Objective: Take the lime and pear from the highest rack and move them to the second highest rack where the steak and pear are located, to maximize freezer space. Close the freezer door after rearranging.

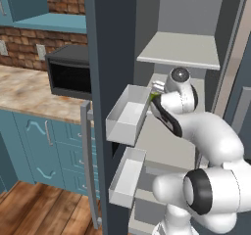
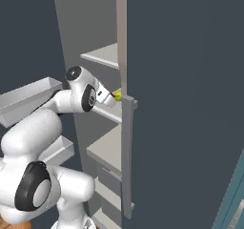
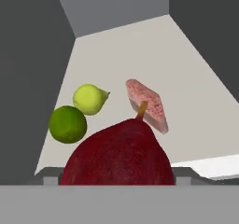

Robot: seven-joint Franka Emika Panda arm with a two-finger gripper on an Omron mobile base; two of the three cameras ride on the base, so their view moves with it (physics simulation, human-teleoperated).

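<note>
In the hand view the dark red pear [image 3: 119, 153] bulks large right in front of the camera and hides my fingertips, so it looks gripped. Beyond it, on the pale second-highest rack [image 3: 196, 97], lie the lime [image 3: 68, 123], the small yellow-green pear [image 3: 89, 98] and the pink steak [image 3: 148, 104]. The lime touches the small pear. My gripper [image 1: 156, 97] reaches into the freezer [image 1: 196, 13] just under the highest rack [image 1: 179, 50], whose top looks bare. From the right, the gripper [image 2: 113, 96] sits at the second rack's edge.
The freezer door [image 1: 105, 58] stands open on the left, with two white bins [image 1: 128, 116] and a grey bar handle [image 1: 88, 165]. A second dark door [image 2: 181, 104] with a handle [image 2: 127, 156] flanks the right side. A microwave [image 1: 71, 72] sits on the counter.
</note>
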